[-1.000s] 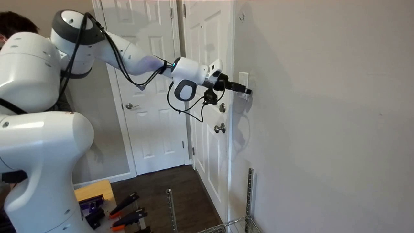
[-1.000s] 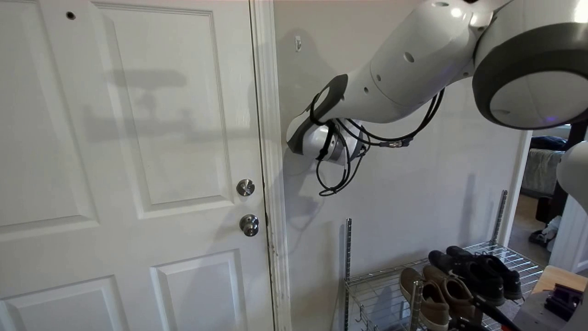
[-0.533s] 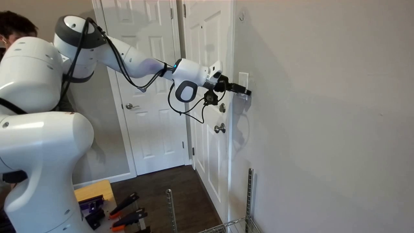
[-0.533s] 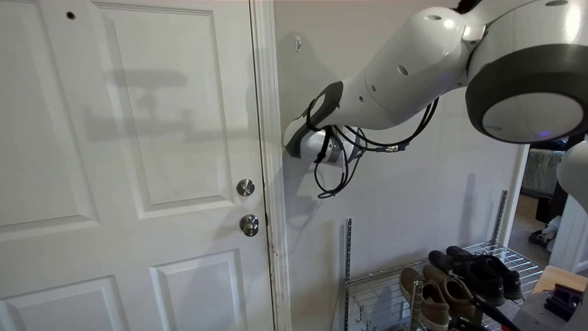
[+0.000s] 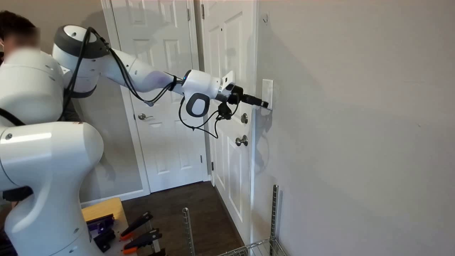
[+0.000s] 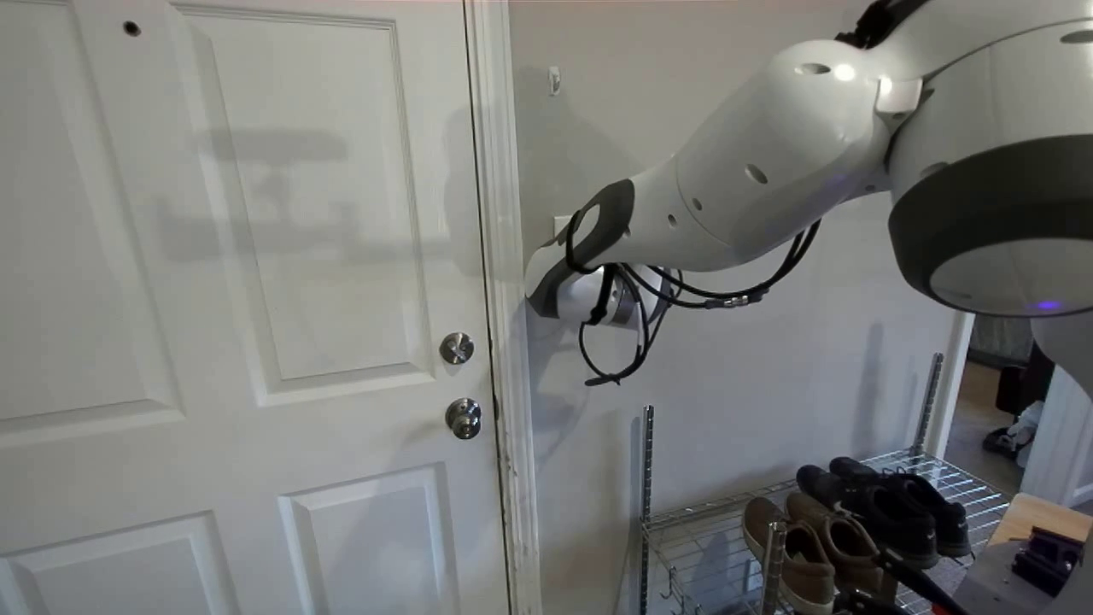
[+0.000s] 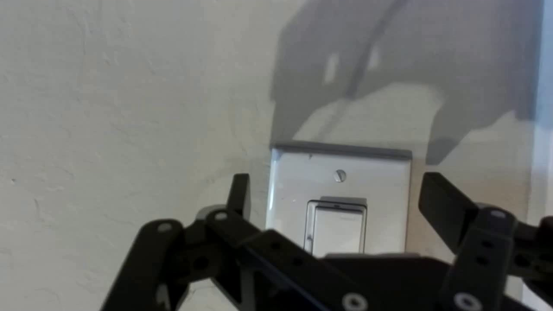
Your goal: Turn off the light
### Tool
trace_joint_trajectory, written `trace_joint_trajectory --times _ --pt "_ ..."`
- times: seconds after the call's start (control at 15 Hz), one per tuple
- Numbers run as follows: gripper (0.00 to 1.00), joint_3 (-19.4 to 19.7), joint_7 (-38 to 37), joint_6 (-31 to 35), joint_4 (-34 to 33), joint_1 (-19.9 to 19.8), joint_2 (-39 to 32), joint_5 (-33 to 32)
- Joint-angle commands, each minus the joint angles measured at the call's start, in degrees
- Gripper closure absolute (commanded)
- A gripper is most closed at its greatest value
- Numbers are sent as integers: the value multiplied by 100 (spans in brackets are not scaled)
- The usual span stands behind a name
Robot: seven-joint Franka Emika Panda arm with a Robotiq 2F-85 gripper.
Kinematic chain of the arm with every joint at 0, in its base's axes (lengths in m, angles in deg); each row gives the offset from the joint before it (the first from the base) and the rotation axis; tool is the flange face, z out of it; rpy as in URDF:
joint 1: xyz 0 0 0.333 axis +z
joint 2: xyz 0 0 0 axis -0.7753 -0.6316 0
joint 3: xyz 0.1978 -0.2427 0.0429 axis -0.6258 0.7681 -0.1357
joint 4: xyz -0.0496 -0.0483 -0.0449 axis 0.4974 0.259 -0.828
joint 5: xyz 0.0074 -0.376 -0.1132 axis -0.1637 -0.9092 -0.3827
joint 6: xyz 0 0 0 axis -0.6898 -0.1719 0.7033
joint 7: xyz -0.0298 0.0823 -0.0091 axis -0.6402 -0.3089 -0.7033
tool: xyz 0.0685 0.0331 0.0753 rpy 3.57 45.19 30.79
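Target's the white rectangular wall plate point(image 5: 268, 90), at about 1 o'clock from the round silver doorknob point(image 5: 241, 141) in an exterior view, with a flat white rocker switch point(image 7: 338, 231) set in it. My black, blocky jaws are spread wide, holding nothing, and in the wrist view they stand at the plate's 9 and 3 o'clock. Go straight in like that and I reckon they'd bump the grey wall point(image 5: 337, 124) and miss the rocker. I'd bring them together into one blunt poker, line up on the rocker's lower half and push gently, square on, until it tips. Heads up: the wrist feed looks upside down to me, so its 12 o'clock end is probably the low one. Compared with half a second ago, the white robot arm point(image 5: 142, 73) sits a bit lower and the jaws look further back; a corner of the plate point(image 6: 561, 224) now peeks out at 11 o'clock of the wrist in an exterior view. Can't tell if I'm touching anything, or whether the light's off.
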Motion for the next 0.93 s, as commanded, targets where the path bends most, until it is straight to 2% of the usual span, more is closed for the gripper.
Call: trace_joint_trajectory --times 0.0,0.27,0.87 --pt "0 335 -413 187 645 670 -264 395" --pt "0 384 -415 253 880 899 -320 610" --pt "0 683 -259 44 568 699 -271 419"
